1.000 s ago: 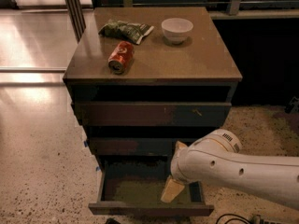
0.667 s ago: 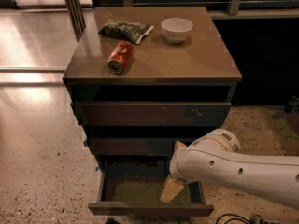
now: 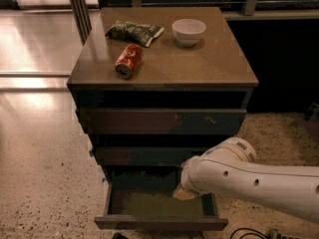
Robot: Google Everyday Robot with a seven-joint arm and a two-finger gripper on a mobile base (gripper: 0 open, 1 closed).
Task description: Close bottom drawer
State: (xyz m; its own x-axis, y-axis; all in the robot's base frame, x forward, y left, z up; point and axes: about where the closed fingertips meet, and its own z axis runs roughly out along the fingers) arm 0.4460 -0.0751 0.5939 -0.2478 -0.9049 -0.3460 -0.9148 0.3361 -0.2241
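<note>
Dark brown cabinet (image 3: 214, 66) with three handle-less drawers stands on a pale speckled floor (image 3: 45, 173), seen from in front and above. On the cabinet's flat top, a red soda can (image 3: 128, 60) lies on its side near the front left part. A crumpled green snack packet (image 3: 134, 32) lies just behind the can, toward the cabinet's back edge. A small white bowl (image 3: 189, 31) sits upright beside the packet, apart from it, also near the back edge.

Below the top, the uppermost drawer (image 3: 159, 121) juts slightly out of the cabinet and has pale scratch marks on its front. The middle drawer (image 3: 144, 156) sits under it, nearly flush.

At the cabinet's foot, the bottom drawer (image 3: 154, 204) is pulled well out, so its olive-grey inner floor shows. Its plain flat front stands farthest forward of the three.

A thick white robot arm (image 3: 249, 180) reaches in from the right of the cabinet, low down, crossing in front of the drawer's right side. The gripper (image 3: 183, 193), seen only as a tan tip at the arm's end, hangs over the right part of the pulled-out drawer's floor. How its grip stands cannot be told, as the arm covers most of it.
</note>
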